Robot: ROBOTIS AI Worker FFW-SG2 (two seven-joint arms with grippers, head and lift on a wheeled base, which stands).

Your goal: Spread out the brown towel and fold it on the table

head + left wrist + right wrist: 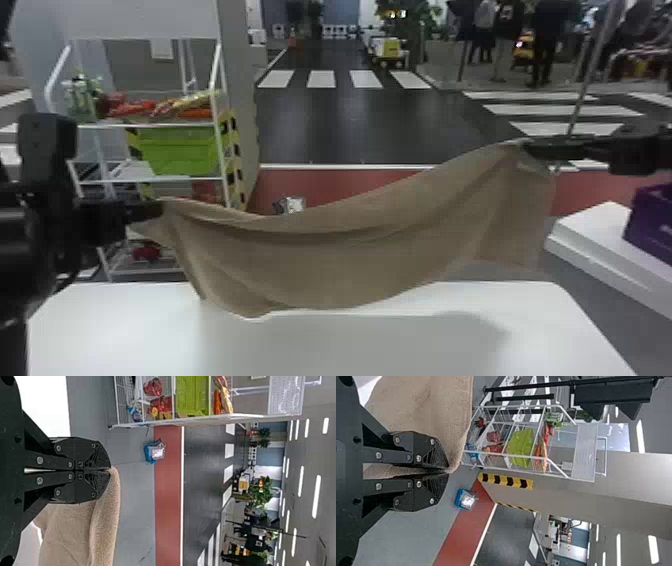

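Both jaws closed on brown towel (pixel 345 265)

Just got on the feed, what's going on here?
The robot's left gripper and right gripper each pinch the brown towel near its ends. It hangs stretched between them, sagging in the middle, by the far edge of the white table. It's not yet laid out or folded.

On the left, 1 white rack (pixel 122 173) holds 1 green bin (pixel 187 150), and 1 purple box (pixel 652 225) sits at right.
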